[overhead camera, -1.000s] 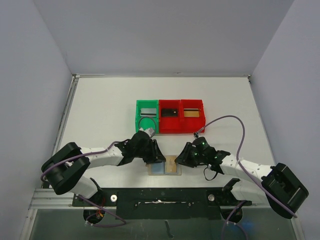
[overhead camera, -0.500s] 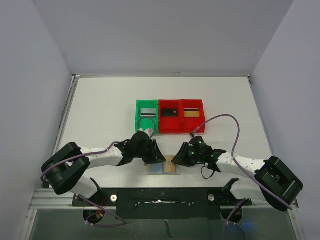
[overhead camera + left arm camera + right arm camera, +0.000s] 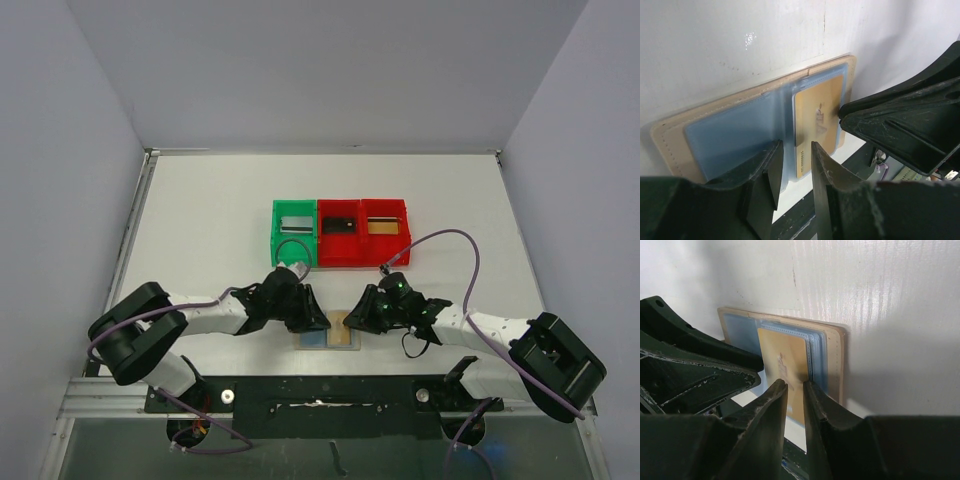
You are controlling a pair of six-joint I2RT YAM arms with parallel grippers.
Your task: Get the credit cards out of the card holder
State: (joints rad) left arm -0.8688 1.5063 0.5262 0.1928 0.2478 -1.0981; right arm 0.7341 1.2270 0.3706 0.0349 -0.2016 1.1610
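- Lying open and flat near the front edge of the white worktop [image 3: 210, 210], the card holder [image 3: 330, 340] shows its tan border and light-blue pockets, and sits between the tips of the two arms
- A gold-orange card [image 3: 818, 125] sits in the pocket on the holder's right half; its near end still lies within the holder's border
- The left end effector [image 3: 794, 150] points down at the holder close to the fold, over the blue pocket just left of the card; its fingers [image 3: 771, 167] are set narrow and nothing is seen between them
- The right end effector [image 3: 792, 387] comes down on the card's right side; its fingers [image 3: 774, 400] are also narrow, and I cannot tell whether they pinch the card or only press on it
- In the left wrist view, a black tip of the right end effector meets the card's right side
- The two end effectors are close together over the holder but apart
- Well behind the holder stands a row of three bins, touching side by side: a green bin [image 3: 276, 232] with a silver-grey card [image 3: 296, 224], a middle red bin [image 3: 340, 252] with a black card [image 3: 340, 225], and a right red bin [image 3: 386, 250] with a second gold card [image 3: 380, 226]
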